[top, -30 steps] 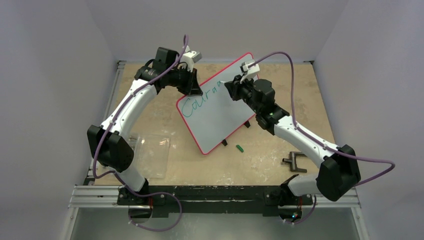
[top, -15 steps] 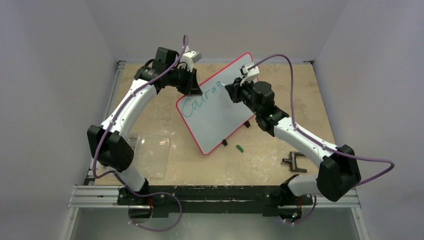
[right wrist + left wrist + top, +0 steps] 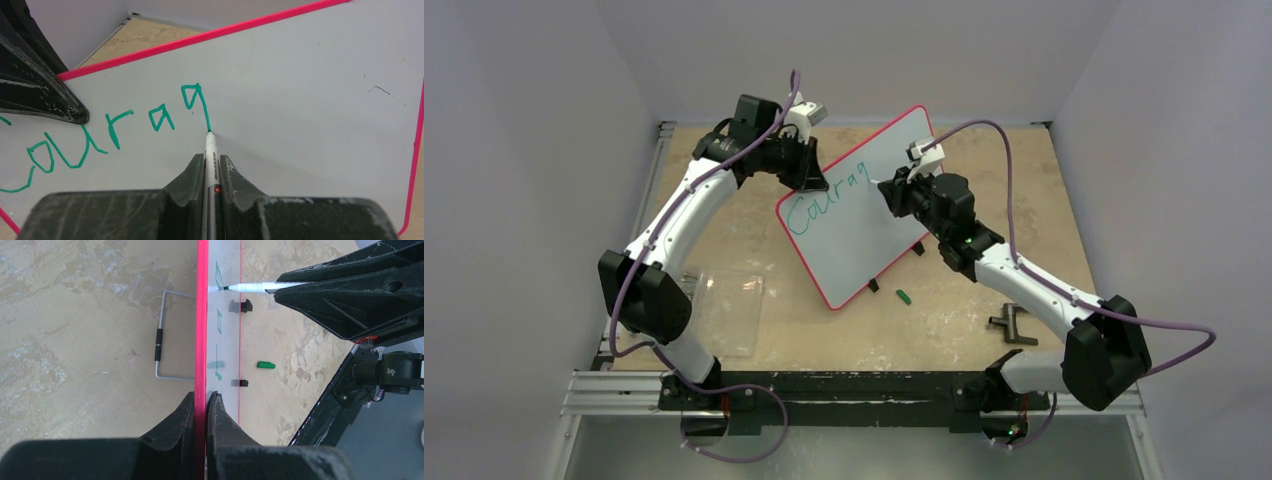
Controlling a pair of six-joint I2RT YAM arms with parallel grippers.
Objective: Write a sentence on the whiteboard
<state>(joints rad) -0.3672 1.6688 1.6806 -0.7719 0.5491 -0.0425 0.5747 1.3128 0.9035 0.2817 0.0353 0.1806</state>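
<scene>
The right claw [image 3: 211,158] was closed around a marker [image 3: 209,142], whose tip was pressed to the tail of the "g" | the left claw [image 3: 201,395] was clamped on the red-pink rim of the whiteboard [image 3: 864,215] | the sentence [image 3: 115,130] was written in green up to "Courag" | the board was stood tilted on the tabletop [image 3: 944,310], towards its far middle.

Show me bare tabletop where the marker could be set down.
Widest bare tabletop: far right, between the right arm and the table's right edge. Also the near strip between the clear plastic sheet and the green cap. Crowded: around the whiteboard, and by the metal bracket.
</scene>
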